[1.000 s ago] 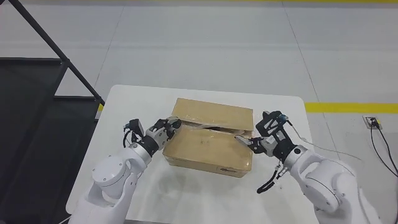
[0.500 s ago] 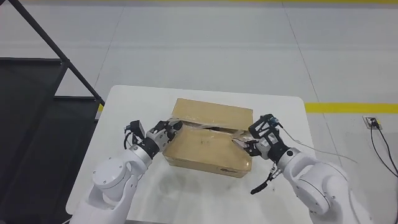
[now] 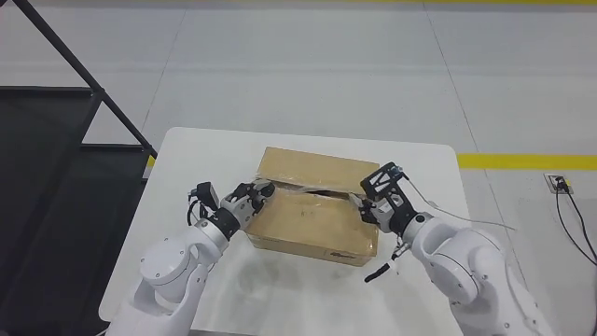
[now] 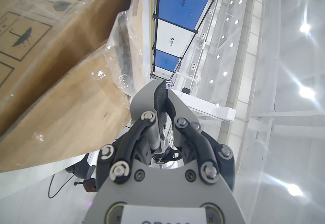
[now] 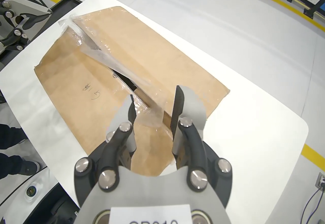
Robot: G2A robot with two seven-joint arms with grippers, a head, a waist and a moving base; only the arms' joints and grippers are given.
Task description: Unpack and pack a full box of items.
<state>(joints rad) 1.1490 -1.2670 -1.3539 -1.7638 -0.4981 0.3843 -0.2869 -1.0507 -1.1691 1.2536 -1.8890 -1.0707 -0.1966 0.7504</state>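
Observation:
A brown cardboard box (image 3: 312, 213) lies across the middle of the white table (image 3: 420, 163), its top flaps parted a little along the seam. A strip of clear tape (image 5: 106, 57) has peeled up along that seam. My right gripper (image 5: 153, 105) is open at the box's right end (image 3: 366, 207), one finger on each side of the tape's loose end (image 5: 151, 117). My left gripper (image 4: 162, 88) is shut at the box's left end (image 3: 256, 191), close beside crumpled tape (image 4: 124, 57). I cannot tell whether it pinches any tape.
A black metal rack (image 3: 56, 177) stands beside the table's left edge. Bare tabletop runs in front of the box (image 3: 298, 285) and on its right side (image 5: 254, 121). A thin cable (image 3: 466, 219) trails from the right wrist.
My right gripper has moved left to the box's right end, over the loose tape. The left gripper has barely shifted.

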